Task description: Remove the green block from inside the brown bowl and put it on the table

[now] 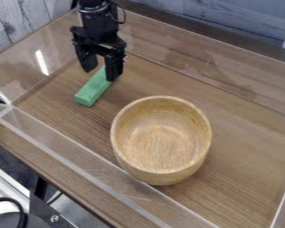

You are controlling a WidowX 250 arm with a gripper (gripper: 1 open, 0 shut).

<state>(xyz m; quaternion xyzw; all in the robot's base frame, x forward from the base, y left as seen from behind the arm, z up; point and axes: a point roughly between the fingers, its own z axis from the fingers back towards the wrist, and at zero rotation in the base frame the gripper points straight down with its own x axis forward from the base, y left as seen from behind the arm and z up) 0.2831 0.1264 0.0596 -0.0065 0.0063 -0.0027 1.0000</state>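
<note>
The green block (pixel 93 88) lies flat on the table (pixel 216 80), left of the brown bowl (pixel 162 139), whose hollow is empty. My gripper (pixel 97 68) hangs straight down just above the block's far end, open, with one black finger on either side of that end. Nothing is held between the fingers. The bowl sits in the middle foreground, apart from both block and gripper.
Clear acrylic walls (pixel 61 147) run along the table's edges, close to the block on the left and in front of the bowl. A pale plank wall stands behind the arm at the far left.
</note>
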